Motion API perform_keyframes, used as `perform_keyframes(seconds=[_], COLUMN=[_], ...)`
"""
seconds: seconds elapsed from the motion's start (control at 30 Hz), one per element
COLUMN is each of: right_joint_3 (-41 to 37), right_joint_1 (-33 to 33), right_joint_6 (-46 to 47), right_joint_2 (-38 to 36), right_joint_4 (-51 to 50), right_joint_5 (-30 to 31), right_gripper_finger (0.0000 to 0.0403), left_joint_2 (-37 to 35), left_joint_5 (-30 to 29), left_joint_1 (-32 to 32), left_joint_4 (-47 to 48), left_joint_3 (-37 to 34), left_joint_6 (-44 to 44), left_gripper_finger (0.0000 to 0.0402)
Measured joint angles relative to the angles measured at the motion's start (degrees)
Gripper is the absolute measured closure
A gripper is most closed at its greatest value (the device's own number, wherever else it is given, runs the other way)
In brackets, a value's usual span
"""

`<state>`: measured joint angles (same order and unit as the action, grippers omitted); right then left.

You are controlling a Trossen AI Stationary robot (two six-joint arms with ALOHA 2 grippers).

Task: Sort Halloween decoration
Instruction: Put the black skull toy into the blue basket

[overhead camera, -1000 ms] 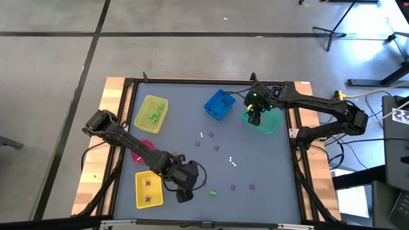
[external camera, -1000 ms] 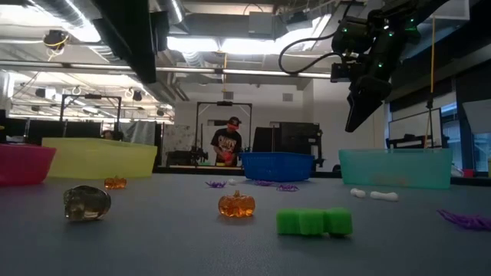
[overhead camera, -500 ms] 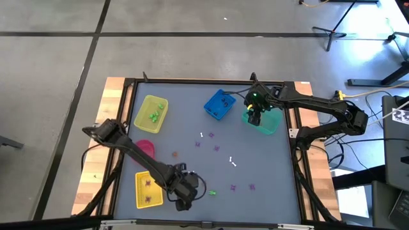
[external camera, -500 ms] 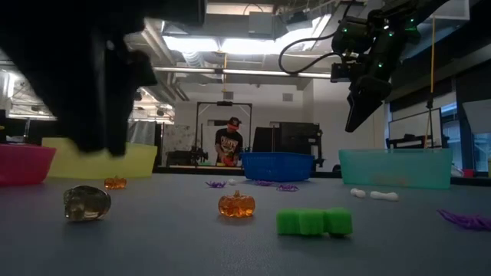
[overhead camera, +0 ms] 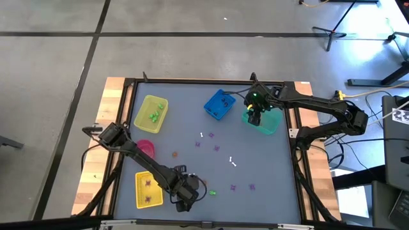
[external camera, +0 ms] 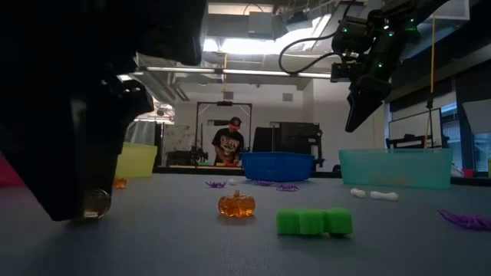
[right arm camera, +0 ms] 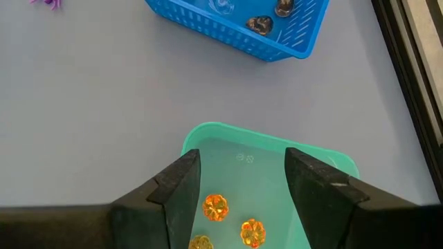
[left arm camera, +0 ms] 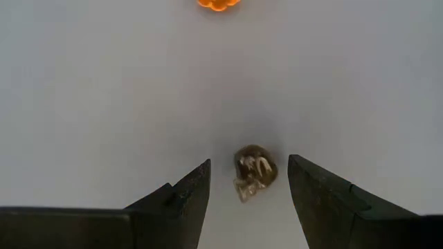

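While a dark translucent skull trinket (left arm camera: 254, 171) lies on the grey table (overhead camera: 255, 147), it is framed between the two spread fingers (left arm camera: 183, 194) of the left gripper (overhead camera: 186, 197), which is lowered over it near the front edge with nothing clamped; whether the fingers touch the skull cannot be told. An orange pumpkin trinket (left arm camera: 218, 3) is seen ahead of that gripper, well apart from the skull. Just beside the left gripper, a green trinket (overhead camera: 212, 192) rests on the table, and a yellow bin (overhead camera: 147, 190) with purple pieces stands on its other side. Purple spiders (overhead camera: 234, 187) and white bones (overhead camera: 233, 163) are scattered further out.

Held wide and empty, the right gripper (overhead camera: 254, 117) hangs above a teal bin (right arm camera: 318, 162), where orange pumpkins (right arm camera: 215, 207) are seen below its fingers. A blue basket (right arm camera: 208, 28) holding dark skulls (right arm camera: 261, 25) stands beyond it. A second yellow bin (overhead camera: 151, 114) with green pieces and a pink bowl (overhead camera: 146, 147) are placed far from the right gripper. A person (external camera: 225, 146) is seen in the room behind.
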<state>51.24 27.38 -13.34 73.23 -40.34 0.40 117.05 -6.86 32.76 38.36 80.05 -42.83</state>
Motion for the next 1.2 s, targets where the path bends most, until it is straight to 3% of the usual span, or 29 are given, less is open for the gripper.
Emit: perform_keyframes(seconds=[0.77, 1.2], right_joint_3=[0.0, 0.0], right_joint_1=[0.0, 0.0], right_joint_6=[0.0, 0.0], right_joint_2=[0.0, 0.0], right_joint_4=[0.0, 0.0], right_joint_5=[0.0, 0.0], right_gripper_finger=[0.0194, 0.0194], left_joint_2=[-0.2, -0.2], left_joint_5=[0.0, 0.4], left_joint_1=[0.0, 0.0], left_joint_4=[-1.5, -2.2], left_joint_3=[-2.0, -2.1], left_joint_6=[-0.1, -0.1], left_gripper_finger=[0.0228, 0.0301])
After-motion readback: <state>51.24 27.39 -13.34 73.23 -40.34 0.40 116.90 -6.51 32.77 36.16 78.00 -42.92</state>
